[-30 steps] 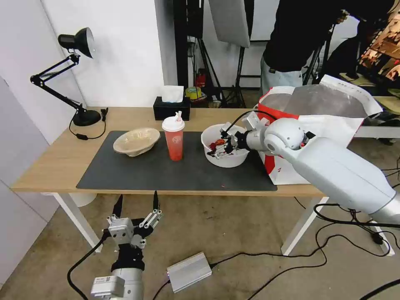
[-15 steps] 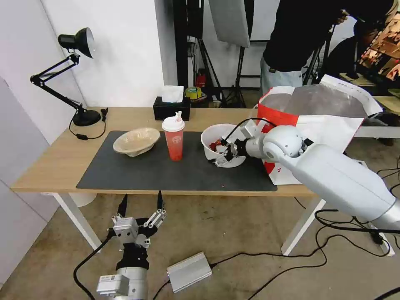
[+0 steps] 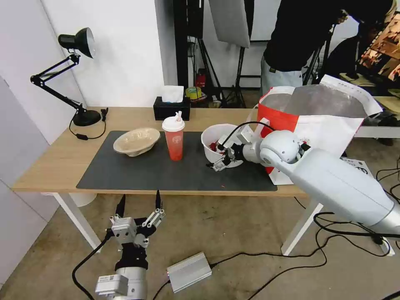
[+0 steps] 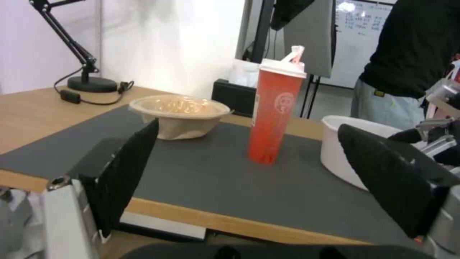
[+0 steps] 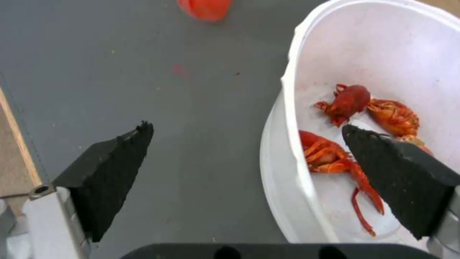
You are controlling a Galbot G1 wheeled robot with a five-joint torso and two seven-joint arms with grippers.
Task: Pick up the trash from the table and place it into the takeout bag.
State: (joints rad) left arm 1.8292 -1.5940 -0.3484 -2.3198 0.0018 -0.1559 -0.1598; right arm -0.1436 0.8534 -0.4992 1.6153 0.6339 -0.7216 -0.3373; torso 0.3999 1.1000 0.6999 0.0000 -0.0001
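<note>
The round white bowl (image 3: 213,136) stands flat on the dark mat (image 3: 137,171), with red food scraps (image 5: 352,100) inside. My right gripper (image 3: 216,162) is at its front rim and open. In the right wrist view the gripper (image 5: 245,127) straddles the bowl's wall (image 5: 283,172), one finger inside and one outside over the mat. The red cup (image 3: 173,139) with its white lid stands mid-mat. The beige pulp bowl (image 3: 136,141) lies left of it. The takeout bag (image 3: 325,121) stands open at the table's right end. My left gripper (image 3: 139,206) hangs open below the table's front edge.
A black tissue box (image 3: 171,107) sits at the back of the light-wood table (image 3: 50,162). A black desk lamp (image 3: 79,75) stands at the back left. A silver box (image 3: 189,271) and cables lie on the floor. A person stands behind the bag.
The right gripper moved from inside the white bowl to its front rim, nearer the table's front. The bowl stayed flat. The left gripper shifted slightly.
</note>
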